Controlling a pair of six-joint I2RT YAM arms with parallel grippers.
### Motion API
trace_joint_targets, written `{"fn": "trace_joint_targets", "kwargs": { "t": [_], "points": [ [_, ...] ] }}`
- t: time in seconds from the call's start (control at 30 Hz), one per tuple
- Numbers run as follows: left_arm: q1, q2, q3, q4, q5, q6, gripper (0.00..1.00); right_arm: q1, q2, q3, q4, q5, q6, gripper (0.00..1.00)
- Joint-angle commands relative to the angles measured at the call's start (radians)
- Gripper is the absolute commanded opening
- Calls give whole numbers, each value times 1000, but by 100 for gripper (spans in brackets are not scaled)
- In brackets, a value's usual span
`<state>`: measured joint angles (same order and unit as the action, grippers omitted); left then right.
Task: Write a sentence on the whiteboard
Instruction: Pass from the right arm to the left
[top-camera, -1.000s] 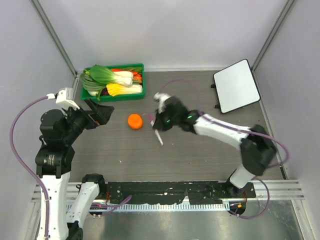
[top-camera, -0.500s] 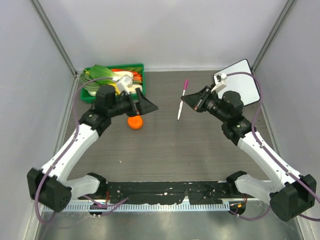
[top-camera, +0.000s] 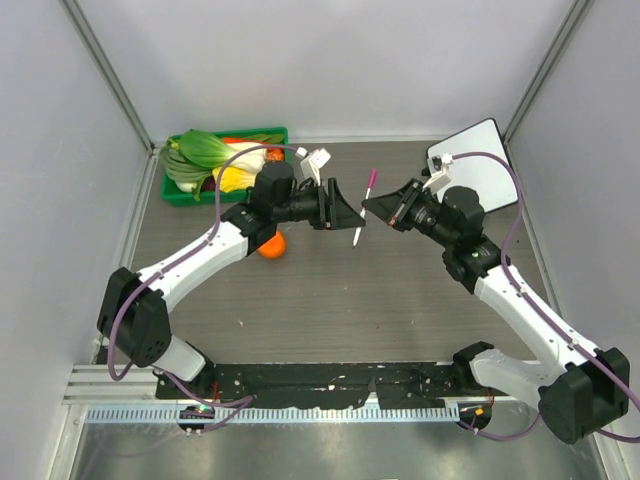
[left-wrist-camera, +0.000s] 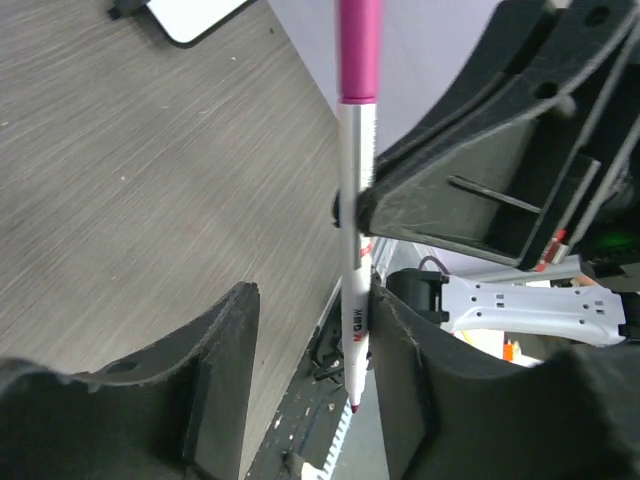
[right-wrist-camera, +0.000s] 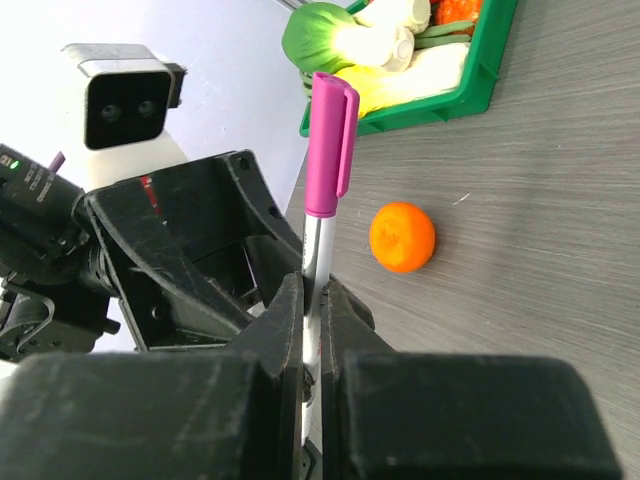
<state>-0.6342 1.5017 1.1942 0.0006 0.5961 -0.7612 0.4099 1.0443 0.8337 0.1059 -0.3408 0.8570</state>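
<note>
Whiteboard (top-camera: 492, 160) sat at the far right corner of the grey wood-grain worktop (top-camera: 330, 300). Your right arm hid its near left part, and the left wrist view cut it to one corner. What showed was a plain glossy white face in a thin black rounded frame. The orange (top-camera: 272, 247) lay half under your left arm. Your right end effector (top-camera: 370, 207) was clenched on a white-barrelled marker (top-camera: 361, 212) with a magenta cap. Your left end effector (left-wrist-camera: 310, 335) was released, its fingers straddling the barrel, one touching. The barrel print was red and black.
</note>
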Motion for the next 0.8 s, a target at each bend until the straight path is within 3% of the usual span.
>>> {"fn": "trace_joint_targets", "kwargs": {
  "t": [0.0,0.13,0.37,0.47,0.53,0.67,0.7,0.73,0.77],
  "points": [
    [-5,8,27,122,48,-18,38,-6,-7,28,55,-10,31,1],
    [-5,12,21,130,68,-18,2,-10,16,31,55,-13,36,1],
    [-4,8,18,96,68,3,0,-10,33,35,57,-20,40,1],
    [-2,-6,16,64,35,23,0,-10,40,38,48,-21,36,8],
    [11,-15,10,46,10,30,0,-10,46,42,41,-26,22,15],
    [85,-40,-36,39,20,10,0,-11,59,61,-12,-18,-31,54],
    [108,-47,-60,62,34,-4,0,-11,57,62,-37,-6,-41,59],
    [141,-61,-82,76,47,-19,0,-11,56,64,-47,3,-59,70],
    [174,-73,-106,85,56,-33,0,-11,56,64,-70,20,-68,73]
  ]
}}
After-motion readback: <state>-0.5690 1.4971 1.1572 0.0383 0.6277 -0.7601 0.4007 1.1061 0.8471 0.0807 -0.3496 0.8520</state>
